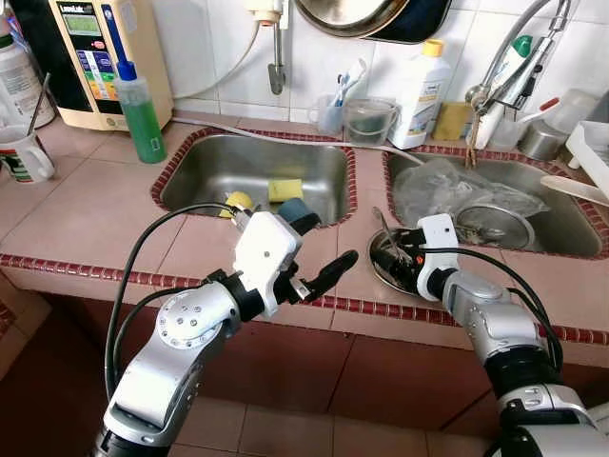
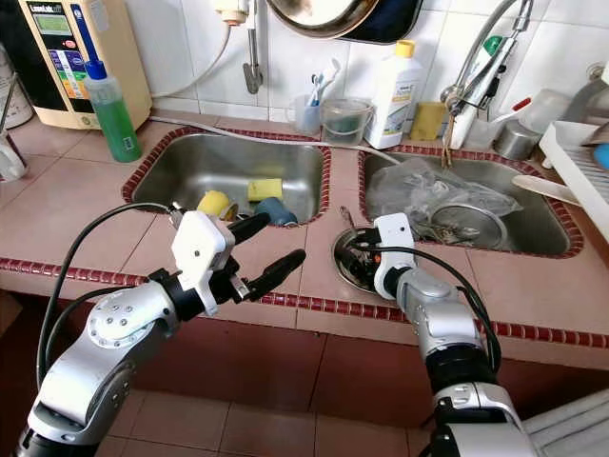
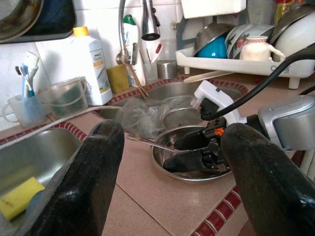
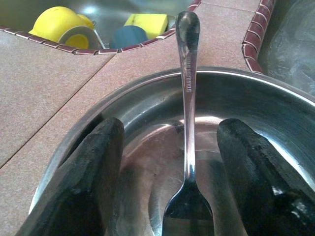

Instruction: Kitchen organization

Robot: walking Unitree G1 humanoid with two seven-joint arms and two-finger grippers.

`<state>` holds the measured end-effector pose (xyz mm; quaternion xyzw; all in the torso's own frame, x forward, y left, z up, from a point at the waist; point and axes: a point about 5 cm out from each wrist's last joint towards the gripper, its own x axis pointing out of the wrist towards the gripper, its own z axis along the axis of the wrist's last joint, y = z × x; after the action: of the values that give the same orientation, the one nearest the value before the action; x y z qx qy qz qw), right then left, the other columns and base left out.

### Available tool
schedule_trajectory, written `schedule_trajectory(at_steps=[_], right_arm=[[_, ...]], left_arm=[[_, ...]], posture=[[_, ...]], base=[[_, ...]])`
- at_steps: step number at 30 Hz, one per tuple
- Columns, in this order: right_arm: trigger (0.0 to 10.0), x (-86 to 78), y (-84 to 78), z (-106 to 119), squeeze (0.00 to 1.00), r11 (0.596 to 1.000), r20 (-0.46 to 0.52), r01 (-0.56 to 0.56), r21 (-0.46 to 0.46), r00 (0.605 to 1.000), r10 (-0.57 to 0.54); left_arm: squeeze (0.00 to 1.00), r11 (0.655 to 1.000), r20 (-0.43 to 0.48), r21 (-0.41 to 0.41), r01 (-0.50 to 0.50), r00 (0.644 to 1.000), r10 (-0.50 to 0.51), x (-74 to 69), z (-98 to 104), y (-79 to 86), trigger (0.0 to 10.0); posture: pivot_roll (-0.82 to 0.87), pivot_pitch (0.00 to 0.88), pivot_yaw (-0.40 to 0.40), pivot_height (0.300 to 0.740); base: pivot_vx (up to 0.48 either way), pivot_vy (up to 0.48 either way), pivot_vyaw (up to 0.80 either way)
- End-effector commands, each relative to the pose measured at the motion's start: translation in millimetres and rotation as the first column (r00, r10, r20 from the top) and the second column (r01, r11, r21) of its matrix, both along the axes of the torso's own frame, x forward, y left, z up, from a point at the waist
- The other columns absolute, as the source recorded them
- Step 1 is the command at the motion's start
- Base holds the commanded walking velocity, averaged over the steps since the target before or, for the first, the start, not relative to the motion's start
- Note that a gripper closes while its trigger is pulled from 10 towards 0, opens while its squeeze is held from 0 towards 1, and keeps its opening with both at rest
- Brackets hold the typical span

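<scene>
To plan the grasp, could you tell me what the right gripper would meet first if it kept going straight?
Probably the fork lying between its open fingers, then the steel bowl floor beneath; depth is uncertain.

Even, fairly bright light fills the kitchen, with soft shadows and no hard edges. The steel bowl [image 4: 206,123] carries a white glare patch around the fork [image 4: 188,98] lying in it. Near the bowl, the right gripper's fingers [image 4: 83,182] loom dark and slightly soft. The tiled wall [image 1: 200,48] behind looks pale but not washed out, and straight lines bow a little toward the head views' edges.
</scene>
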<state>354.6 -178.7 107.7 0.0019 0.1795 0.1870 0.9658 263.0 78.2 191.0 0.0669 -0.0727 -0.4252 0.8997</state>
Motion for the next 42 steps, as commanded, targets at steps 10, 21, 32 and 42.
schedule_trajectory(at_steps=[10, 21, 32, 42], right_arm=[[10.0, 8.0, -9.0, 11, 0.0, 0.997, 0.009, 0.068, 0.047, 0.998, -0.068], [9.2, 10.2, -18.8, 11, 0.0, 0.992, -0.014, 0.106, 0.071, 0.994, -0.105], [6.9, 11.8, -22.7, 7, 0.0, 0.987, -0.044, 0.123, 0.102, 0.992, -0.119], [0.9, 13.6, -25.7, 6, 0.0, 0.983, -0.055, 0.139, 0.118, 0.99, -0.133]], left_arm=[[0.0, 1.0, 0.015, 0.01, -0.006, 1.0, 0.006, 0.2, 4, 0.0, 10.0], [0.0, 0.999, 0.002, 0.039, 0.033, 0.999, -0.033, -5.0, 0, -0.7, 10.0], [0.0, 0.997, -0.01, 0.058, 0.054, 0.999, -0.054, -7.0, -3, -0.6, 10.0], [0.0, 0.997, -0.01, 0.057, 0.051, 0.999, -0.05, -7.1, -3, -1.0, 10.0]], posture=[[0.01, 0.006, -0.038, 0.74], [0.01, 0.01, -0.037, 0.74], [0.01, 0.011, -0.03, 0.74], [0.01, 0.01, -0.031, 0.74]], base=[[0.0, 0.0, 0.0], [0.0, 0.0, 0.0], [0.0, 0.0, 0.0], [0.0, 0.0, 0.0]])
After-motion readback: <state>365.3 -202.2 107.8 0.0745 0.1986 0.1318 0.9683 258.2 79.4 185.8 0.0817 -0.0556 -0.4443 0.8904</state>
